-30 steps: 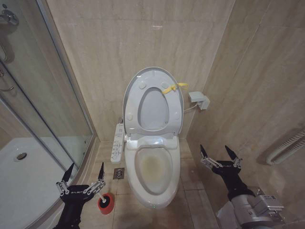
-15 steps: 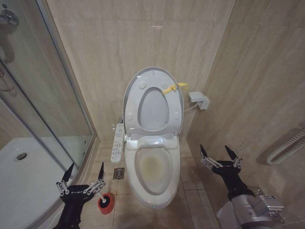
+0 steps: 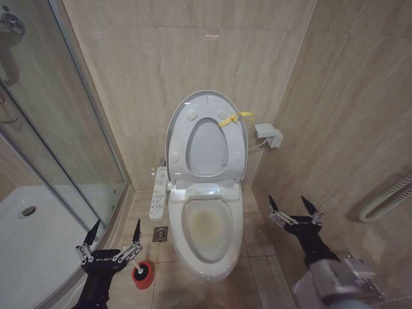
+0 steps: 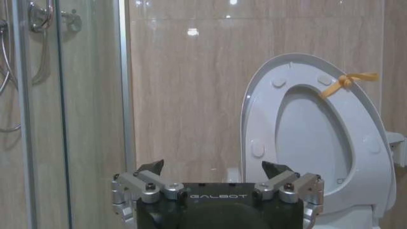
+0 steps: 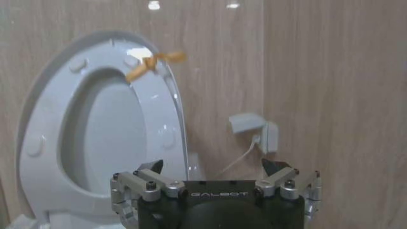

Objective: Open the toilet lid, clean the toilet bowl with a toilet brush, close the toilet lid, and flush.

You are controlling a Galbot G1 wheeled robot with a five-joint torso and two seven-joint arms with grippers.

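while the glass shower enclosure (image 3: 45,148) takes up the left side of the room, the left gripper (image 3: 111,233) hangs low over the floor tiles just beside its curved base, fingers spread wide and holding nothing. right next to that gripper, toward the toilet, stands the red holder cup (image 3: 143,274) on the floor; the toilet brush's white handle sticks up out of it. a small floor drain (image 3: 160,234) sits between the cup and the toilet bowl (image 3: 207,222), whose inside shows a yellowish-brown stain and whose white button panel (image 3: 158,192) runs along its left flank. the toilet lid (image 3: 207,138) stands upright against the back wall together with the ring seat, a yellow ribbon tag (image 3: 234,118) tied at its upper right edge. a small white wall box (image 3: 268,134) with a cord is mounted just right of the lid. the right gripper (image 3: 295,208) hovers beside the bowl's right side, well apart from it, its fingers also spread wide and empty.
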